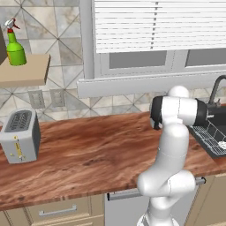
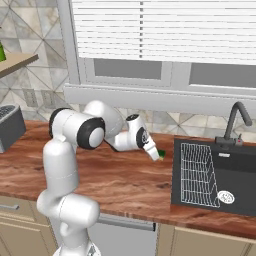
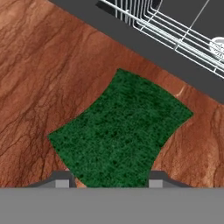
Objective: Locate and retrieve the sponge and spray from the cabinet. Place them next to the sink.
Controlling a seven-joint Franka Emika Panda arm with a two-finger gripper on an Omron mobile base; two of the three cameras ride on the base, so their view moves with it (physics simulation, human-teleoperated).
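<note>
The sponge (image 3: 120,131) is a dark green pad held between my two fingertips, so my gripper (image 3: 109,179) is shut on it, low over the wooden counter. From the right base view, the gripper (image 2: 158,155) and the sponge (image 2: 162,154) sit just left of the sink (image 2: 235,170). The sink's dark rim (image 3: 144,48) crosses the top of the hand view. The spray (image 1: 15,44), a green bottle with a red-and-white nozzle, stands on the cabinet's tan side shelf (image 1: 26,73) at the far upper left, well away from the gripper.
A grey toaster (image 1: 20,134) stands at the counter's left end. A wire rack (image 2: 200,172) lies in the sink, with the dark faucet (image 2: 237,117) behind it. A window with blinds (image 2: 165,30) spans the wall. Drawers (image 1: 57,211) run under the counter.
</note>
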